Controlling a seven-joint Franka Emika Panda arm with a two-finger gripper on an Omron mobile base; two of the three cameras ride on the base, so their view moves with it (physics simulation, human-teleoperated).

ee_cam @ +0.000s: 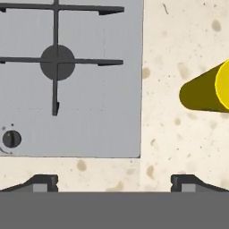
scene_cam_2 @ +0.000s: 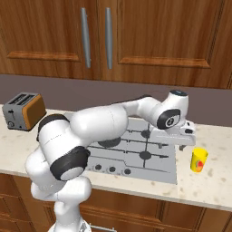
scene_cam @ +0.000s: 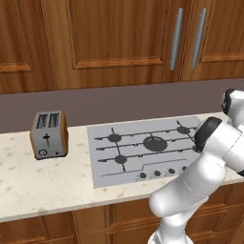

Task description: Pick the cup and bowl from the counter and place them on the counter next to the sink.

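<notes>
The small yellow cup stands upright on the beige counter, just right of the stove plate. In the hand view the cup lies at the right edge, off to the side of the fingers. My gripper hangs a little above the counter, just left of and slightly in front of the cup, over the stove's right edge. It is open, its fingertips stand wide apart with only bare counter between them. The bowl and the sink are out of view.
A grey gas stove plate with burner grates and front knobs fills the middle of the counter. An orange-and-grey toaster stands at the left. Wooden wall cabinets hang above. Open counter lies in front of the toaster.
</notes>
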